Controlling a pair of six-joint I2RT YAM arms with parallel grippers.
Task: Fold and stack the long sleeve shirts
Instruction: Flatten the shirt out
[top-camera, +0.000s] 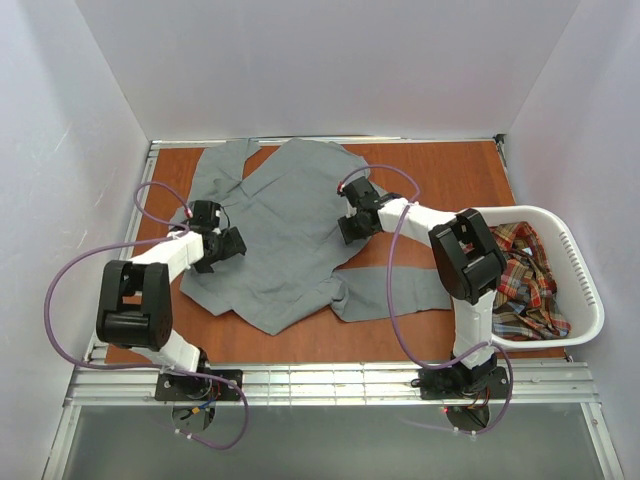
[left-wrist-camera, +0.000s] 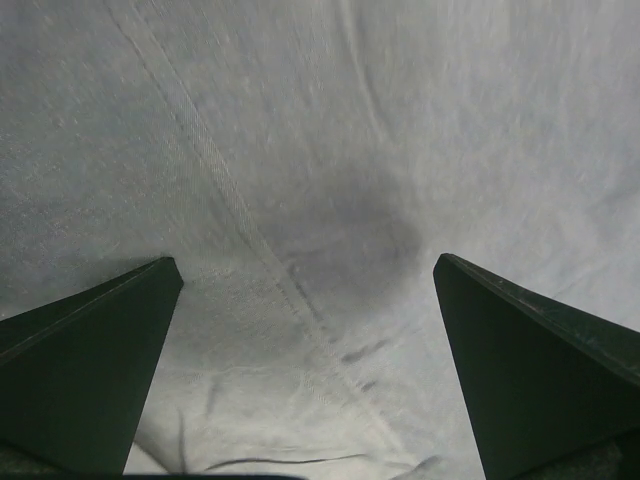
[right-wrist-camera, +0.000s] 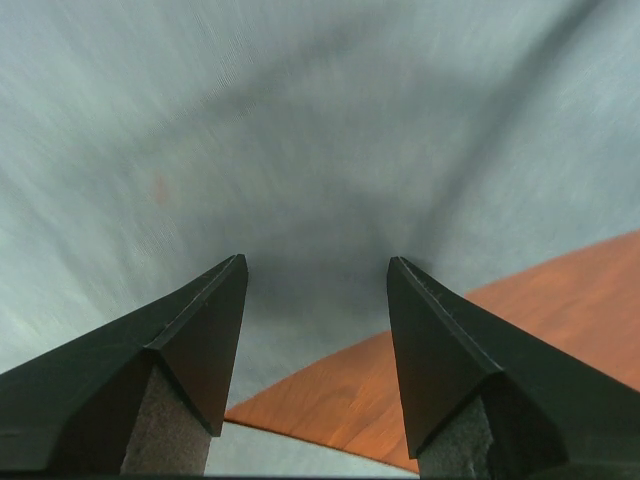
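The grey long sleeve shirt (top-camera: 290, 235) lies spread and rumpled across the middle of the brown table (top-camera: 450, 175). The plaid long sleeve shirt (top-camera: 525, 280) sits bunched in the white basket at the right. My left gripper (top-camera: 232, 245) hovers over the grey shirt's left part, open wide; in the left wrist view the left gripper (left-wrist-camera: 308, 260) has only grey cloth (left-wrist-camera: 330, 150) with a diagonal seam beneath it. My right gripper (top-camera: 348, 228) is over the shirt's right edge. In the right wrist view the right gripper (right-wrist-camera: 316, 260) stands partly open, empty, above the cloth edge (right-wrist-camera: 300, 130) and bare table (right-wrist-camera: 450, 360).
The white slotted laundry basket (top-camera: 590, 290) stands at the table's right side, beside the right arm. White walls close in the left, back and right. A metal rail (top-camera: 330, 385) runs along the near edge by the arm bases.
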